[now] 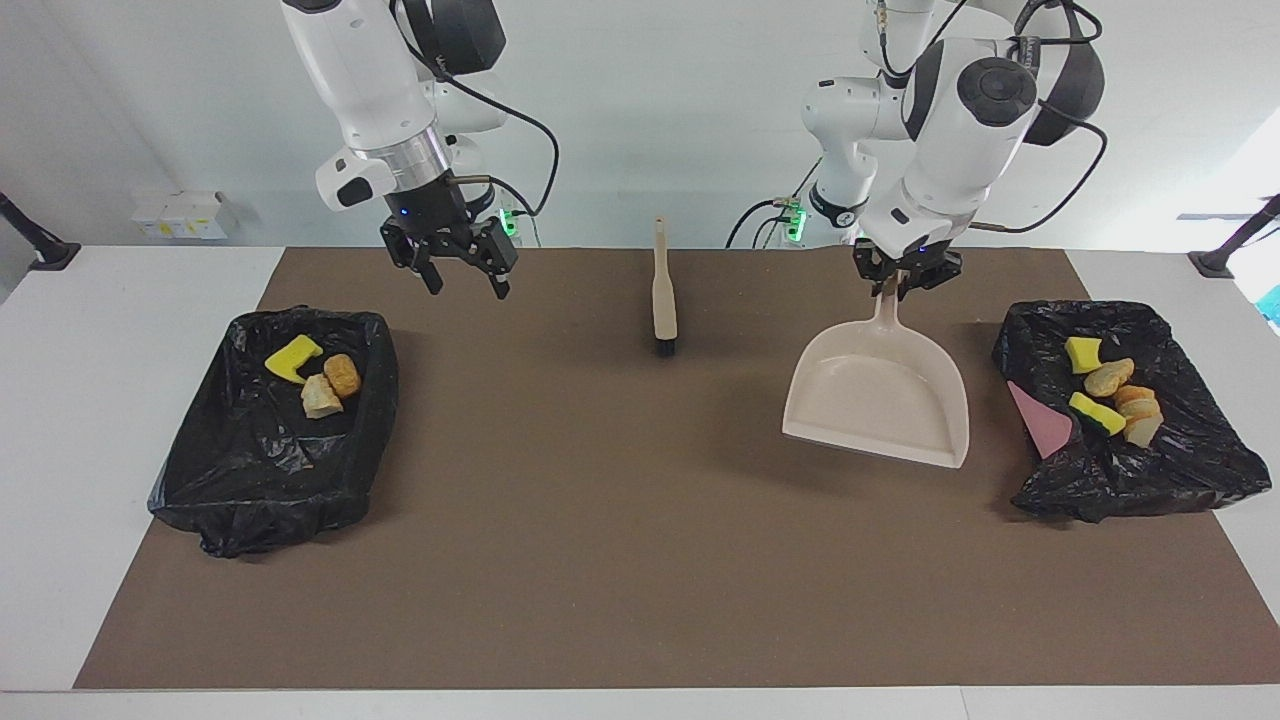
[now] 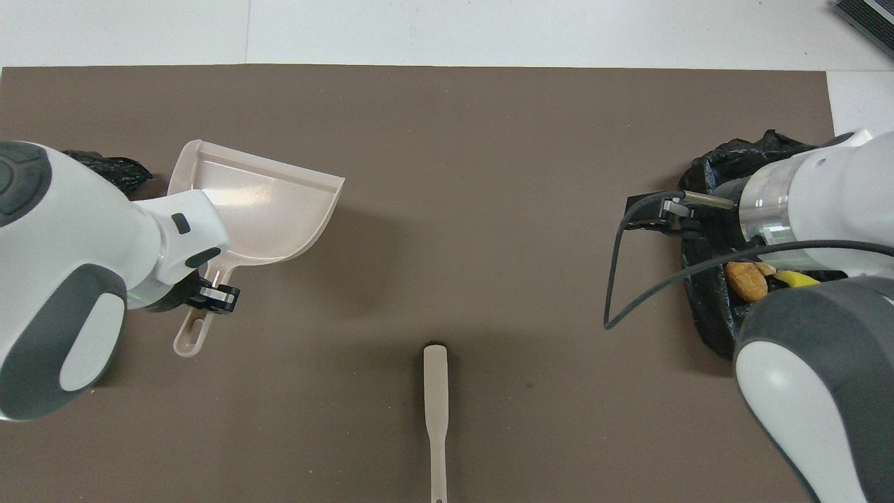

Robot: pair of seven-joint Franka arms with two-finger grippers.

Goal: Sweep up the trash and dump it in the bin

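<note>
Trash lies in two black-lined bins. In the bin [image 1: 250, 490] at the right arm's end are a yellow chunk [image 1: 293, 357] and two bread-like lumps [image 1: 342, 375]. The bin [image 1: 1130, 490] at the left arm's end holds several yellow and tan scraps [image 1: 1108, 378]. My left gripper [image 1: 905, 278] is shut on the handle of the beige dustpan [image 1: 880, 400] [image 2: 258, 209], whose mouth hangs over the mat beside that bin. Between the two bins the brush [image 1: 663, 300] [image 2: 435, 398] lies free on the mat. Up in the air, my right gripper [image 1: 468, 288] stands open over the mat beside its bin.
A pink flat piece [image 1: 1040, 425] leans in the bin at the left arm's end. In the overhead view the right arm covers most of its bin [image 2: 707, 311], with one tan lump [image 2: 744, 279] showing. A brown mat [image 1: 640, 560] covers the table.
</note>
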